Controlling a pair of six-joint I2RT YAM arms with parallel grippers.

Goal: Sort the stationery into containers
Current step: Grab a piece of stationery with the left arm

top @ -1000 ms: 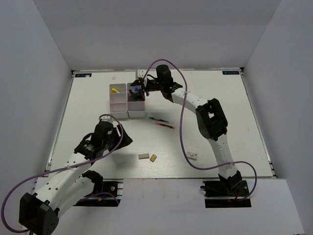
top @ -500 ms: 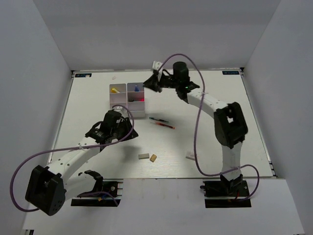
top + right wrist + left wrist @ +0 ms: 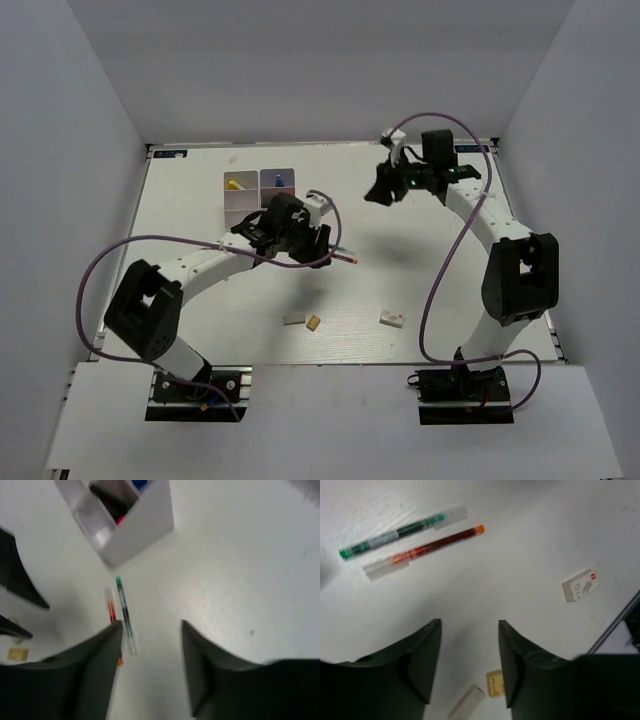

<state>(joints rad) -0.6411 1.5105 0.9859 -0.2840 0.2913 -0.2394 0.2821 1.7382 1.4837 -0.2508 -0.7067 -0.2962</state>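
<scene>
The white organiser (image 3: 243, 207) stands at the back left, with a yellow-tipped marker (image 3: 234, 184) and a blue-capped bottle (image 3: 277, 180) in its compartments; it also shows in the right wrist view (image 3: 145, 520). A green pen (image 3: 395, 532) and a red pen (image 3: 430, 545) lie side by side on the table. My left gripper (image 3: 320, 243) is open and empty, hovering over the table just short of the pens. A tan eraser (image 3: 494, 689), a grey eraser (image 3: 466, 707) and a white eraser (image 3: 580, 585) lie nearer the front. My right gripper (image 3: 383, 188) is open and empty, raised to the right of the organiser.
The left arm's forearm (image 3: 200, 265) lies across the table in front of the organiser and hides its near compartments. Purple cables (image 3: 440, 270) loop off both arms. The table ends at white walls at the back and both sides.
My left gripper has swung from the front left up to the pens. My right gripper has left the organiser and moved right and upward.
</scene>
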